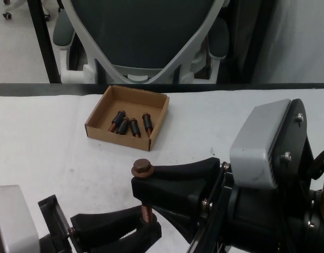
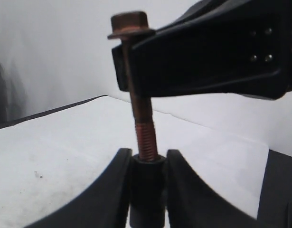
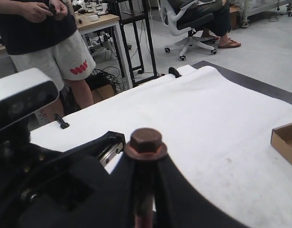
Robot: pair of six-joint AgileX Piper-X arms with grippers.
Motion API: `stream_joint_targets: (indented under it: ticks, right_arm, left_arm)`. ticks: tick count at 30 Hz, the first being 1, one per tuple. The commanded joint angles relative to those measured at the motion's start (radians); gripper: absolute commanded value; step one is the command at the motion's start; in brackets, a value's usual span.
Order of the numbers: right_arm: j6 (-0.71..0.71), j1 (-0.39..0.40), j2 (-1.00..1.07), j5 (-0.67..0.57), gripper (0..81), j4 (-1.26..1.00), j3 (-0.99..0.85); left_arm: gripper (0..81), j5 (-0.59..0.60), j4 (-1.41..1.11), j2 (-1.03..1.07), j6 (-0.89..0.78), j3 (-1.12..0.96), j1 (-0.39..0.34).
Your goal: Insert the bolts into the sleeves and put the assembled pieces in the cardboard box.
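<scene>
Where threads meet smooth black sleeve [image 2: 146, 194], coppery bolt [image 2: 141, 111], hexagonal head.

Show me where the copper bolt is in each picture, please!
High view: the bolt stands upright, nearer the camera than the cardboard box.
Left wrist view: the bolt is in the middle, its tip in the black sleeve.
Right wrist view: its head sits close up, gripped by the right tool.
Shared landmark: the white bench.

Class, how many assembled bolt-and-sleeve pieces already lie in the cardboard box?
4. The assembled pieces lie side by side on the floor of the cardboard box: leftmost, two middle ones, rightmost. None appears hidden.
</scene>
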Motion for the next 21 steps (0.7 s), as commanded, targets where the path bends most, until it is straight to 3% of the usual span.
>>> stream_joint_targets:
  ticks: [1,4,15,21]
  right_arm:
    - [-0.003,0.0,-0.005,-0.011,0.2,0.004,-0.009]
    - [-0.003,0.0,-0.015,-0.011,0.2,0.004,-0.009]
    - [-0.003,0.0,-0.055,-0.011,0.2,0.04,-0.009]
    - [0.001,0.0,-0.055,-0.079,0.6,0.065,-0.009]
  left_arm:
    - [0.8,-0.054,-0.086,0.0,0.008,-0.01,-0.002]
    - [0.8,-0.12,-0.134,0.0,0.008,-0.01,-0.002]
    - [0.8,-0.171,-0.239,0.0,-0.028,-0.013,0.003]
    - [0.8,-0.138,-0.154,0.0,-0.068,-0.062,0.059]
